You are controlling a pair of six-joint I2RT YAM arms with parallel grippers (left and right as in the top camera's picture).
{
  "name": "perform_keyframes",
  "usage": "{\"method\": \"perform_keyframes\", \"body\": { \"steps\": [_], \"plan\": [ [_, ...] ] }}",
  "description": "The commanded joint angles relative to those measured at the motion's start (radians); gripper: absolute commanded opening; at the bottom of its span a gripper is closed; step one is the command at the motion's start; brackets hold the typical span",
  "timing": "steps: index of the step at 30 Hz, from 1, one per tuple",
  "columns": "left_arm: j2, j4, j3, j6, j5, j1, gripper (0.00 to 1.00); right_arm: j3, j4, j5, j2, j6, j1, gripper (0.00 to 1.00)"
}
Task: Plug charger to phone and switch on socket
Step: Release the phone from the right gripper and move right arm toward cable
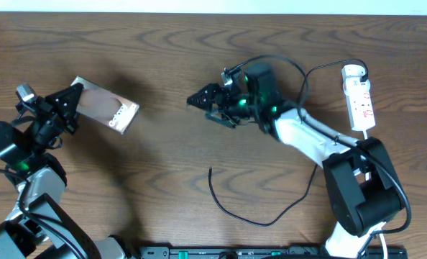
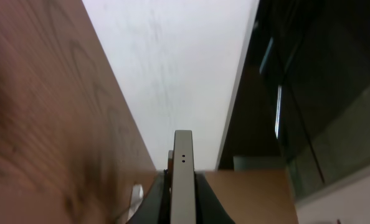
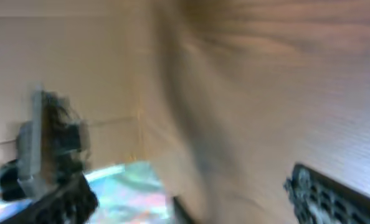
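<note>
Overhead: one phone point(image 1: 111, 112), clamped at its left end by left gripper point(image 1: 75, 98); right gripper point(image 1: 198, 101) right of phone, spread wide, empty; one charger point(image 1: 267, 224) lower right; one socket point(image 1: 361, 101) far right.

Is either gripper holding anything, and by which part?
The left gripper grips the phone at the end away from its lettering; the right gripper holds nothing.

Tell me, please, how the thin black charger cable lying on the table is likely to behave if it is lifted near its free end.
Probably floppy: the charger lies in a loose curve on the table, so it would likely sag and trail rather than hold its shape. It looks very thin, so it is probably light and could slip out of a weak grip. The free end may droop or swing, which would make it hard to aim.
</note>
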Motion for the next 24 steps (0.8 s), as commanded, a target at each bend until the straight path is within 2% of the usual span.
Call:
{"method": "perform_keyframes", "body": {
  "steps": [1, 5, 7, 10, 14, 24],
  "plan": [
    [-0.016, 0.013, 0.017, -0.023, 0.098, 0.005, 0.07, 0.182, -0.262, 0.108, -0.005, -0.347, -0.004, 0.99],
    [-0.016, 0.013, 0.017, 0.0, 0.112, 0.005, 0.07, 0.363, -0.695, 0.474, -0.005, -0.507, 0.026, 0.99],
    [-0.016, 0.013, 0.017, 0.003, 0.113, 0.005, 0.07, 0.401, -0.821, 0.6, -0.005, -0.538, 0.053, 0.99],
    [-0.016, 0.013, 0.017, 0.003, 0.113, 0.005, 0.07, 0.396, -0.932, 0.69, -0.005, -0.541, 0.102, 0.99],
    [-0.016, 0.013, 0.017, 0.003, 0.121, 0.005, 0.07, 0.322, -0.966, 0.711, -0.002, -0.52, 0.175, 0.99],
    [-0.016, 0.013, 0.017, 0.003, 0.124, 0.005, 0.07, 0.159, -0.918, 0.737, 0.008, -0.307, 0.361, 0.99]
  ]
}}
